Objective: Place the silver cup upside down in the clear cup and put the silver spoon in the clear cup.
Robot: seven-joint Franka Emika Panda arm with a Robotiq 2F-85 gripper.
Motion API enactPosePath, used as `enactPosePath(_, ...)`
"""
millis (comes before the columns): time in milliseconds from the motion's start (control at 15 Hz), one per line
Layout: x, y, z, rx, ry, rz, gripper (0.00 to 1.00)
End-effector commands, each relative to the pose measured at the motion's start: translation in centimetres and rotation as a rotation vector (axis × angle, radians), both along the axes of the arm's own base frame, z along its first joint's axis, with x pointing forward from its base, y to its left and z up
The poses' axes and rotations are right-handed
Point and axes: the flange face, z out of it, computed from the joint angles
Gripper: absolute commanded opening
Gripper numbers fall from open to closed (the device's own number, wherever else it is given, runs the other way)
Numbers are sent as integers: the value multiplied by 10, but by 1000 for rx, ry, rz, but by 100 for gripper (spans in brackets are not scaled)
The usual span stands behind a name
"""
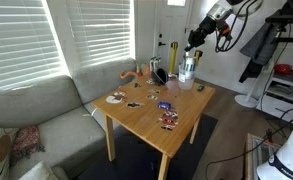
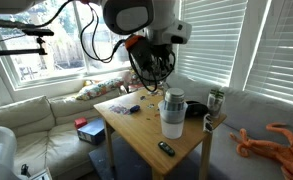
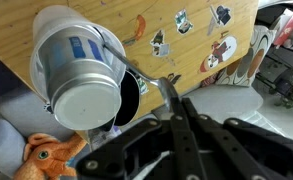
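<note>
The silver cup (image 3: 81,98) stands upside down inside the clear cup (image 3: 54,30) on the wooden table, its flat base facing up at the left of the wrist view. Both exterior views show the stacked clear cup (image 1: 187,70) (image 2: 172,122) near the table's edge. My gripper (image 3: 175,101) is shut on the thin handle of the silver spoon (image 3: 166,87), held just to the right of the cups and above the table's edge. In both exterior views the gripper (image 1: 193,43) (image 2: 159,66) hangs above the cups. The spoon's bowl is hidden.
A dark bowl (image 3: 132,95) sits right behind the cups. An orange octopus toy (image 3: 44,155) (image 2: 276,140) lies on the sofa. Small stickers and toys (image 3: 222,47) are scattered on the table (image 1: 161,115). A yellow stick (image 1: 173,55) stands at the back, a can (image 2: 215,100) beside the bowl.
</note>
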Motion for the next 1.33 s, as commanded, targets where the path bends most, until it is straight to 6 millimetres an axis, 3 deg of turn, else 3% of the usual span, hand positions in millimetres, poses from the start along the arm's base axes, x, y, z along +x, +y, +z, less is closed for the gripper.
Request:
enactPosePath(0,-4,-6,8,-10,-6,-11,1)
enactPosePath(333,-3,-10,-8,17,1,-11,1)
enactPosePath(1267,-9,-17,-21,62,-10,-36,1)
